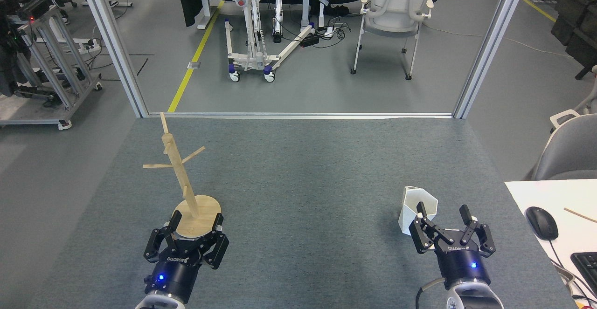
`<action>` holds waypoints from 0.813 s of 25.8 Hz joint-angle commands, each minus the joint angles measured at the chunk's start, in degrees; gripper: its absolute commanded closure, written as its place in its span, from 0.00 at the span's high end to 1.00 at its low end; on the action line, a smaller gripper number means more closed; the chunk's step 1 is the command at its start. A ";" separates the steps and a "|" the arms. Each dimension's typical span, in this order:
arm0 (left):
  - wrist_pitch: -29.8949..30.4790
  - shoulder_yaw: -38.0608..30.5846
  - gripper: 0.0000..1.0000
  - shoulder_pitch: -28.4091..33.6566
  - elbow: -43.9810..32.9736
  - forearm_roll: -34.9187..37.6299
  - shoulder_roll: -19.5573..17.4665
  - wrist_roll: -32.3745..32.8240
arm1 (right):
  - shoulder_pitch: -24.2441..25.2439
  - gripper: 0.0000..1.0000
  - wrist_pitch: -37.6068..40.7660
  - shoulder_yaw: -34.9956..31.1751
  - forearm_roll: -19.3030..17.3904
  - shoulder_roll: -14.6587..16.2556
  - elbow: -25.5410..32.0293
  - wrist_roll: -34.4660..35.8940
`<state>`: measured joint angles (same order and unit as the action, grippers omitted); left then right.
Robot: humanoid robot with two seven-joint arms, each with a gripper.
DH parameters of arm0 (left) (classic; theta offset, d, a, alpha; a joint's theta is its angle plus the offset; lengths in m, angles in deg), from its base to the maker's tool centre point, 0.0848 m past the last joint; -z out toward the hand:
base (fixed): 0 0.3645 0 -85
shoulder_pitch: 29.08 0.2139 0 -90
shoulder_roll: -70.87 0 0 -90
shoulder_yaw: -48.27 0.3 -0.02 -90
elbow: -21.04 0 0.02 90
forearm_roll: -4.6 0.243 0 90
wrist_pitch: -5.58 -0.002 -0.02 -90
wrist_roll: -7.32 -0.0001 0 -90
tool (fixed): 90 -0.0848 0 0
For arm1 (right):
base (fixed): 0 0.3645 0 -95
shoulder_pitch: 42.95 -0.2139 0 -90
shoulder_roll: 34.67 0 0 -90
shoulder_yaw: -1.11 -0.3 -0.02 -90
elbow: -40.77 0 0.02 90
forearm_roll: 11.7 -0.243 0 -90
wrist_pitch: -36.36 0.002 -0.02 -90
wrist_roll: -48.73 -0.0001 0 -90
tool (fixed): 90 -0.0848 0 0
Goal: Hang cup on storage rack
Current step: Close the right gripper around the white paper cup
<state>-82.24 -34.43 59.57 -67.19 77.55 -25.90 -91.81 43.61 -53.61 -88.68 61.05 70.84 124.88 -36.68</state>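
On gray felt, both claws gape: left (196, 223) in the air short of rack (186, 178), right (443, 213) beside cup (416, 208).

Matt white cup (418, 209), wooden rack (186, 183)

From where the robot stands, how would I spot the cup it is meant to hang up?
Find the grey carpeted table, then its near right side. Just beyond the right gripper, whose open fingers reach toward it, stands the cup. It is the only white thing on the carpet, with flat angular sides.
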 commanded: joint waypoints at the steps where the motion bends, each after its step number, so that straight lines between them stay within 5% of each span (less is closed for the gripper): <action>1: -0.51 0.00 1.00 0.02 -0.10 -0.17 0.09 0.08 | 0.02 1.00 -0.21 -0.12 0.03 -0.31 0.00 -0.02; 16: -1.04 -0.17 0.99 0.55 -0.37 -0.09 0.00 0.08 | -0.16 0.99 -0.12 -0.03 -0.59 0.57 -0.35 -0.37; 21: -1.04 -0.09 0.99 0.55 -0.28 -0.09 0.00 0.08 | 0.10 0.99 -0.12 0.49 0.11 2.68 -7.65 -0.28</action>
<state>-83.29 -34.53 60.12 -67.55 77.46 -25.91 -91.73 43.73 -53.62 -88.55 60.90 72.24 121.32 -37.08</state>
